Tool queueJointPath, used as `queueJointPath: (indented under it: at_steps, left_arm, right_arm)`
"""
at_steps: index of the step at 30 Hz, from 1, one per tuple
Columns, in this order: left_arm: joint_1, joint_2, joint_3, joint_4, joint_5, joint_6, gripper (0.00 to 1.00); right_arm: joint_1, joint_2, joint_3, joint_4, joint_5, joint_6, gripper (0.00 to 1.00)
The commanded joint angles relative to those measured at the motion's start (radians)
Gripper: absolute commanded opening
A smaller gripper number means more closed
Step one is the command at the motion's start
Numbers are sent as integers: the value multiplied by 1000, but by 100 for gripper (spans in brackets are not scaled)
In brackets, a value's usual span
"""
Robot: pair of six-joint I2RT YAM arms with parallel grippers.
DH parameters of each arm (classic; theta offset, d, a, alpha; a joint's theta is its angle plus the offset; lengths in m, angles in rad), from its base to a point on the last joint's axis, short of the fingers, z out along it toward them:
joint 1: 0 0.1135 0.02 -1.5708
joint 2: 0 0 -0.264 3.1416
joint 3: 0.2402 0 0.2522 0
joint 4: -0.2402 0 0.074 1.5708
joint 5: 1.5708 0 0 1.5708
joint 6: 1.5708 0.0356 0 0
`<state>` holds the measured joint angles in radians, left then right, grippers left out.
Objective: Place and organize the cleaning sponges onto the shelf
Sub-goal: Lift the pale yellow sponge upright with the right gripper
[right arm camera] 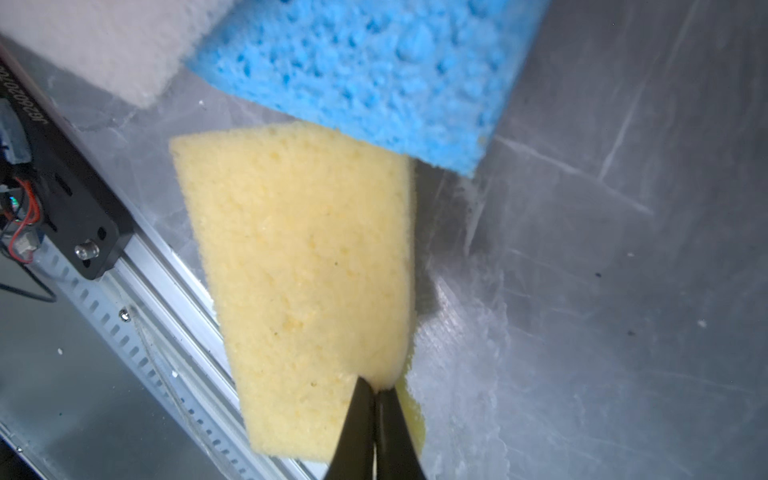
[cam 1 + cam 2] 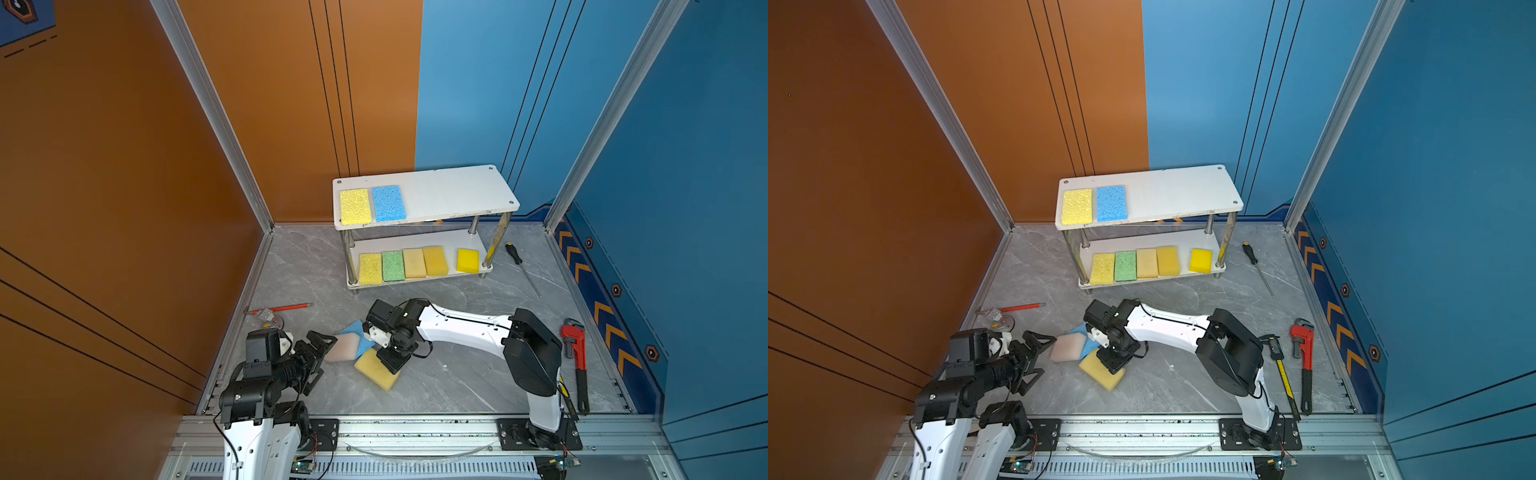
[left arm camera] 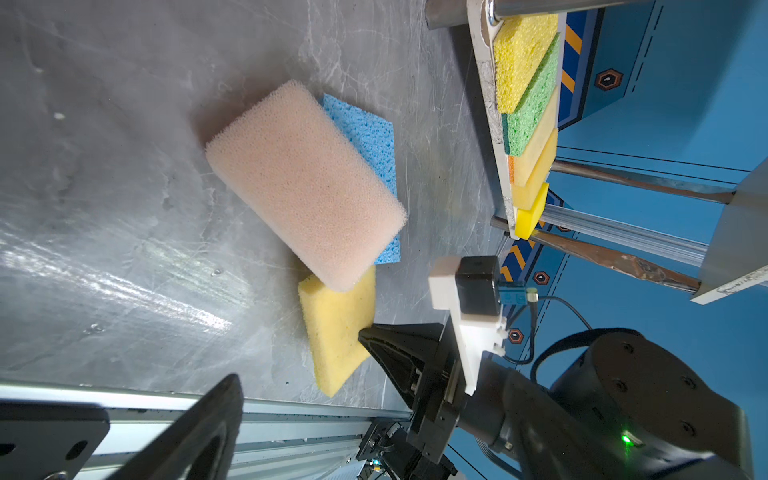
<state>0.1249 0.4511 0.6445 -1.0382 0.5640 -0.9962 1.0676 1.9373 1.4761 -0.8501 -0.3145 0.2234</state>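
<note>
Pinching the edge of the pale yellow sponge (image 1: 299,257), the right tool (image 1: 375,390) is squeezing its jaws almost together in the right wrist view; so thin a bite could be slipping off. In the left wrist view, the whitish-pink sponge (image 3: 303,183) is crowding it and may be getting dragged. In a top view, the left tool (image 2: 326,356) is hanging spread at lower left beside them, below the shelf (image 2: 457,191).

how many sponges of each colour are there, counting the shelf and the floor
yellow sponge: 5
blue sponge: 2
green sponge: 1
pale tan sponge: 1
whitish-pink sponge: 1
total: 10
</note>
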Motion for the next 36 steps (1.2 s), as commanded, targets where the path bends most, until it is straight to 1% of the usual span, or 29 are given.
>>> queueJointPath:
  at_steps: [1, 5, 14, 17, 21, 24, 28, 32, 36]
  left_arm:
    - [4, 8, 24, -4, -9, 39, 98]
    - [4, 1, 22, 30, 5, 36, 98]
    - [3, 7, 7, 178, 61, -3, 98]
    - [1, 20, 5, 251, 78, -31, 98]
    - [-13, 42, 22, 323, 98, -53, 98]
    - [-51, 54, 38, 357, 113, -58, 98]
    - [-130, 36, 36, 369, 81, -67, 98]
    - [-229, 12, 19, 429, 5, -117, 99]
    - [-328, 37, 34, 471, -89, -129, 100]
  right_arm:
    - [-16, -73, -46, -48, -74, -40, 0]
    - [-49, -139, -85, -63, -115, -42, 0]
    - [-167, -291, -131, -65, -161, 26, 0]
    - [-198, -302, -112, -65, -170, 39, 0]
    - [-212, -283, -61, -64, -184, 64, 0]
    - [-224, -265, -8, -64, -201, 108, 0]
    - [-227, -237, 89, -64, -214, 160, 0]
    - [-218, -208, 167, -64, -252, 187, 0]
    - [-188, -192, 222, -66, -265, 197, 0]
